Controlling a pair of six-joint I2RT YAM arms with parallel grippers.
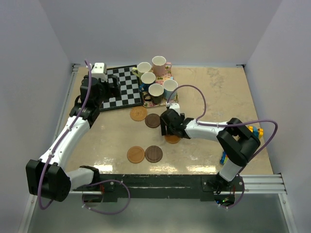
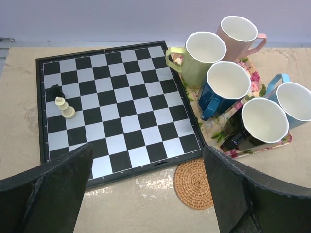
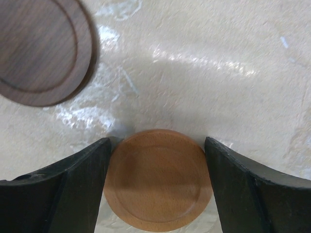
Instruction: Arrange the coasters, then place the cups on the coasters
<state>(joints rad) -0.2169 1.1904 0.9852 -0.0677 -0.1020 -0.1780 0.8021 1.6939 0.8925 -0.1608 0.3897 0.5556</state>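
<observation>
The right gripper (image 3: pixel 156 145) has its jaws pinching the rim of a round orange-brown wooden coaster (image 3: pixel 158 182), which lies flat on the beige bench (image 3: pixel 218 73) near a dark brown round coaster (image 3: pixel 41 48). The left gripper (image 2: pixel 148 148) hovers over the black-and-white chessboard (image 2: pixel 121 97), jaws spread wide.

On the counter (image 1: pixel 214 97), the chessboard (image 1: pixel 124 87) lies far left, and the tray (image 1: pixel 168 75) sits just right of it with five cups (image 1: pixel 156 91) standing in it. Two coasters (image 1: pixel 138 113) lie just near of board and tray. A third coaster (image 1: pixel 172 140) lies right of those, and another pair (image 1: pixel 136 154) sits side by side nearer still.
</observation>
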